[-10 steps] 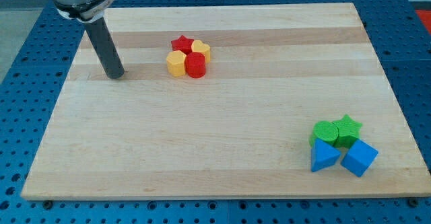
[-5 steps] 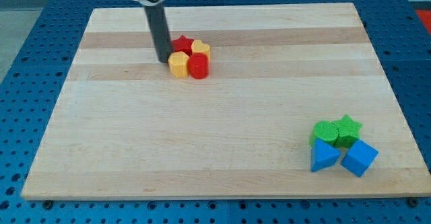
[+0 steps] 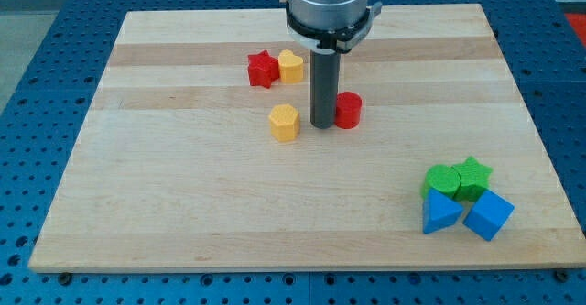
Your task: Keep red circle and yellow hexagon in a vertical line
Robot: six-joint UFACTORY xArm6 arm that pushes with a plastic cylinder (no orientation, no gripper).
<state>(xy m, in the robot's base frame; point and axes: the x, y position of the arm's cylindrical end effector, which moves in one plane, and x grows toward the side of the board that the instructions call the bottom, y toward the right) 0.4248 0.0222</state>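
Observation:
The red circle (image 3: pixel 349 110) lies near the board's middle, right of my tip (image 3: pixel 322 125), and touches the rod's right side. The yellow hexagon (image 3: pixel 285 122) lies left of my tip, a small gap apart. The two blocks sit side by side, nearly level, with the rod between them. The dark rod hangs from the arm's round head at the view's top.
A red star (image 3: pixel 262 69) and a yellow heart (image 3: pixel 290 67) sit together above the hexagon. At the lower right are a green circle (image 3: pixel 443 179), a green star (image 3: pixel 473 176), a blue triangle (image 3: pixel 440 212) and a blue cube (image 3: pixel 488 215). The wooden board (image 3: pixel 183 204) lies on a blue perforated table.
My tip swept right from the board's left side through the cluster. The red circle moved right and down, the yellow hexagon right and down; the red star and yellow heart shifted slightly right.

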